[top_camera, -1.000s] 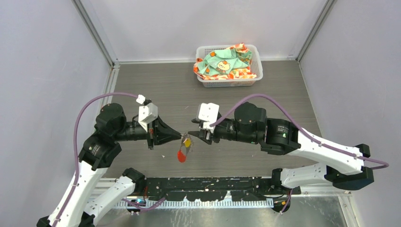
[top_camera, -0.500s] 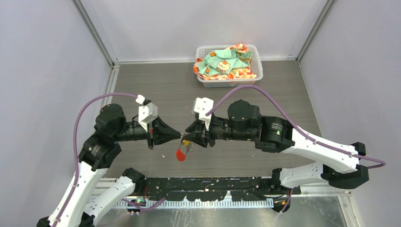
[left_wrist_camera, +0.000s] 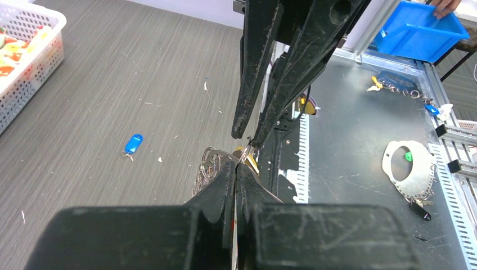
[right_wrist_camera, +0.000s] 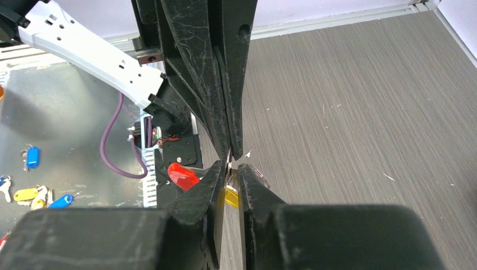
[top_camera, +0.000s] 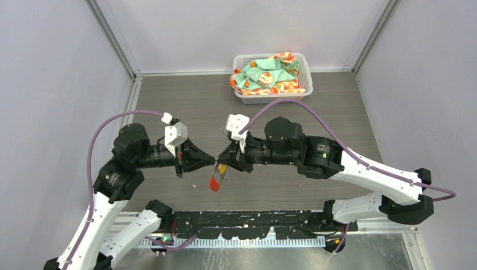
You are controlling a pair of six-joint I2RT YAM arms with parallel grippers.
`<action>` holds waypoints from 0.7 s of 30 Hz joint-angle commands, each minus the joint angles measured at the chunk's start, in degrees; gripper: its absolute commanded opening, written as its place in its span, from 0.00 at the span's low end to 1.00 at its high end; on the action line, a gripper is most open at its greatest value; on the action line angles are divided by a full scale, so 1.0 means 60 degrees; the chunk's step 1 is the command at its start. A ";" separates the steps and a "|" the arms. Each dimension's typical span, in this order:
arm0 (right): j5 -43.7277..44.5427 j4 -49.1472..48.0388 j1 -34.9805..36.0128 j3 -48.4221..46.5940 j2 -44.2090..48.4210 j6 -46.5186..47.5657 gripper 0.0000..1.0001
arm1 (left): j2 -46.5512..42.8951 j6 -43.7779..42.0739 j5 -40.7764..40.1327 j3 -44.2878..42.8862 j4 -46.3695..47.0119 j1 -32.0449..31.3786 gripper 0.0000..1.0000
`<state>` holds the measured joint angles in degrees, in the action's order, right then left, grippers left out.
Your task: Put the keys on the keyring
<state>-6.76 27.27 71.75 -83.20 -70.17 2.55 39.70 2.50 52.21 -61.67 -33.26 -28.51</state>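
Because a thin ring can only be threaded when it is kept steady and off the surface (top_camera: 169, 101), the left tool (left_wrist_camera: 236, 169) is clamped tight on the keyring (left_wrist_camera: 209, 164). It holds the ring in mid-air between the two arms, with the wire loops sticking out past its tips and the red tag (top_camera: 214, 184) dangling below. From the opposite side the right tool (right_wrist_camera: 229, 169) meets it tip to tip. Its jaws are drawn narrow on either side of the yellow-tagged key (right_wrist_camera: 231, 197), which sits right at the ring; whether they already pinch the key or only bracket it I cannot tell. That head-on arrangement looks chosen so the key can be worked along the wire while the other arm resists the push. The blue-tagged key (left_wrist_camera: 133, 143) lies alone on the surface, well apart from the ring, so by my reading one key is being fitted and the second has not yet been picked up
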 commanded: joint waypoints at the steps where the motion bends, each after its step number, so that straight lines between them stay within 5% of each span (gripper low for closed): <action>1: -0.0138 -0.0223 -0.0113 -0.0311 -0.0018 -0.0159 0.19 | -0.0099 0.0010 -0.0011 -0.0094 0.0444 0.0006 0.00; 10: -0.0191 -0.0142 -0.0188 -0.0383 -0.0190 -0.0204 0.19 | -0.0111 0.0041 -0.0007 -0.0099 0.0480 0.0006 0.00; 15: -0.0173 -0.0185 -0.0265 -0.0400 -0.0134 -0.0224 0.01 | -0.0100 -0.0064 0.0064 -0.0105 0.0352 0.0006 0.00; 19: -0.0162 -0.0053 -0.0325 -0.0446 -0.0031 -0.0216 0.01 | 0.0024 -0.0628 0.0155 -0.0127 -0.0257 0.0006 0.01; 21: -0.0187 0.0332 -0.0323 -0.0647 -0.0145 -0.0113 0.01 | 0.0134 -0.1027 0.0158 -0.0208 -0.0670 0.0006 0.16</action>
<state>-8.03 27.94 70.37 -83.26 -71.64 1.56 39.88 0.80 52.05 -61.67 -33.85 -28.51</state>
